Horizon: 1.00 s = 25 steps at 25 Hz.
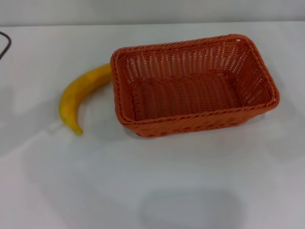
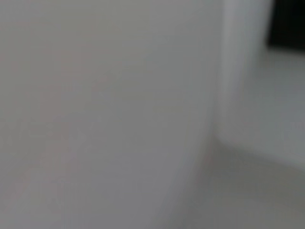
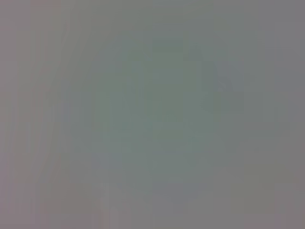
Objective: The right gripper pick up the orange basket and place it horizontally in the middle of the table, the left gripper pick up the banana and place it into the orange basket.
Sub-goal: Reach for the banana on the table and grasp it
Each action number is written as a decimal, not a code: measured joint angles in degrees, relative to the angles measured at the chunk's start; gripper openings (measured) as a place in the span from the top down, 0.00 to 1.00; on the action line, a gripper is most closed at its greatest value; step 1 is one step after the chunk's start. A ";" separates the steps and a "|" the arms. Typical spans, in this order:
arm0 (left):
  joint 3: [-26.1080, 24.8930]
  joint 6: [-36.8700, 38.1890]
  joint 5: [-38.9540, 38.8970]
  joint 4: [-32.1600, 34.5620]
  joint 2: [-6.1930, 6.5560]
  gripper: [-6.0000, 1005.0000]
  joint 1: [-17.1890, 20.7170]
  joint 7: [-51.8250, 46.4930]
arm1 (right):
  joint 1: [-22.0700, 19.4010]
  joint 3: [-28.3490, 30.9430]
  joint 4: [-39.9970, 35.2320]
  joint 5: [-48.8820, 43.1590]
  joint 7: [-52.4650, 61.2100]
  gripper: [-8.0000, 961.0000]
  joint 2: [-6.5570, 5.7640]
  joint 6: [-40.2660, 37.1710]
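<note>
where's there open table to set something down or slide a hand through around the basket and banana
The table is bare across the whole near strip in front of the orange basket, and also on the basket's right. It is tight on the basket's left, where the banana meets its corner. Neither gripper is in view.

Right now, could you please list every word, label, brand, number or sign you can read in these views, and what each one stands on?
None: no text shows on the orange basket, the banana or the table. Both wrist views show only blank surfaces.
</note>
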 joint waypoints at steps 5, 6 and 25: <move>-15.34 2.74 31.30 5.82 2.30 0.11 -5.12 -13.00 | 0.10 -0.39 0.16 -0.09 -0.60 0.09 -0.42 2.48; -18.51 2.58 37.30 8.94 2.28 0.11 -5.28 -15.53 | 0.20 -0.41 0.30 -0.10 -0.60 0.09 -0.58 3.05; -40.80 1.90 127.21 69.50 -8.16 0.12 -5.89 -70.14 | 2.58 -0.82 0.77 -0.16 -0.69 0.09 -0.87 14.91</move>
